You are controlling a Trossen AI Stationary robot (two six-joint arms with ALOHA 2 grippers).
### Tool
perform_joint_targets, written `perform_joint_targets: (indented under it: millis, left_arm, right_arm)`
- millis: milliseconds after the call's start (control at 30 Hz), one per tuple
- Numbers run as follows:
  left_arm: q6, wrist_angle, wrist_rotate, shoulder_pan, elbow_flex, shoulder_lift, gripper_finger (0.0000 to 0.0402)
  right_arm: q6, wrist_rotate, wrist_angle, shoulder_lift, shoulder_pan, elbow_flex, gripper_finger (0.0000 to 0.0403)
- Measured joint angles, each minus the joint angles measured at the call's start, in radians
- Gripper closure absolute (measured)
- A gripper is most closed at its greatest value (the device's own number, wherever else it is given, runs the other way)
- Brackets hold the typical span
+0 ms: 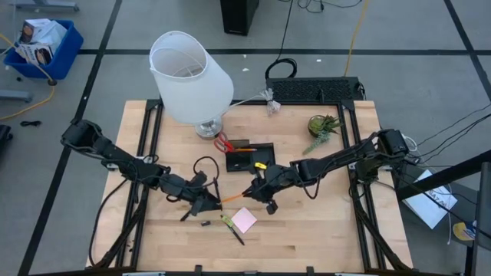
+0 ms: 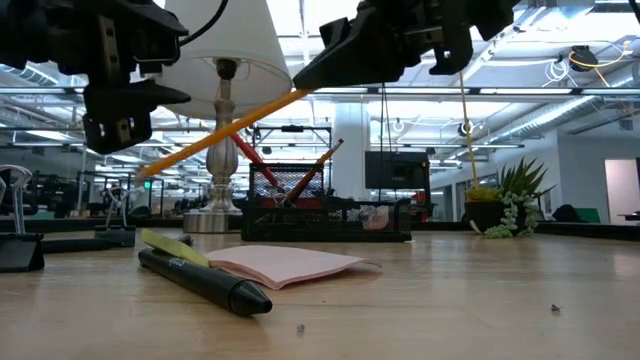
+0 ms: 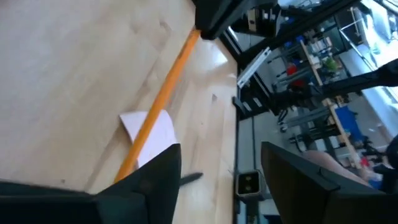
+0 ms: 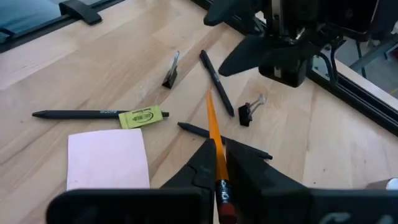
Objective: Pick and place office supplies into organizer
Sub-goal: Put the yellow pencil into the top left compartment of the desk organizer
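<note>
Orange pencil (image 1: 232, 197) hangs above a wooden table (image 1: 322, 222) in the high view, spanning the gap between two dark arms. Its one end is clamped in the right gripper (image 1: 253, 191), just in front of the black organizer (image 1: 250, 156); its other end reaches the left gripper (image 1: 209, 201), which sits further out from the organizer. A pink sticky-note pad (image 1: 245, 221) lies just beyond the pencil, away from the organizer, with a small yellow-green packet by its edge.

From the low view, the pencil slopes down from the right gripper (image 2: 312, 75) toward the left gripper (image 2: 128, 130), in front of the organizer (image 2: 325, 210), which holds red-handled scissors (image 2: 250, 160) and another pencil (image 2: 318, 168). The pad (image 2: 290, 263) and a black pen (image 2: 205, 282) lie nearer the camera.

In the left wrist view, the left gripper's fingers (image 3: 155, 180) stand apart, the pencil (image 3: 158, 106) passing beside one of them; whether they touch it cannot be told.

In the right wrist view, the right gripper (image 4: 219, 163) is closed on the pencil (image 4: 213, 127), above scattered pens (image 4: 216, 83) and a binder clip (image 4: 250, 109).
</note>
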Motion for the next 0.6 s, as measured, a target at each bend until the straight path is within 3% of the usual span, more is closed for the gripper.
perform_joint_targets:
  millis: [200, 400, 600]
  left_arm:
    - [0.065, -0.023, -0.104, 0.000, 0.000, 0.000, 0.0172]
    - [0.053, -0.125, -0.116, 0.001, 0.000, 0.000, 0.0172]
    - [0.031, -0.100, -0.112, 0.000, 0.000, 0.000, 0.0172]
  right_arm:
    - [0.009, -0.049, 0.013, 0.000, 0.000, 0.000, 0.0385]
    - [0.020, -0.079, 0.053, 0.000, 0.001, 0.000, 0.0385]
    - [0.017, -0.078, 0.074, 0.000, -0.002, 0.000, 0.0385]
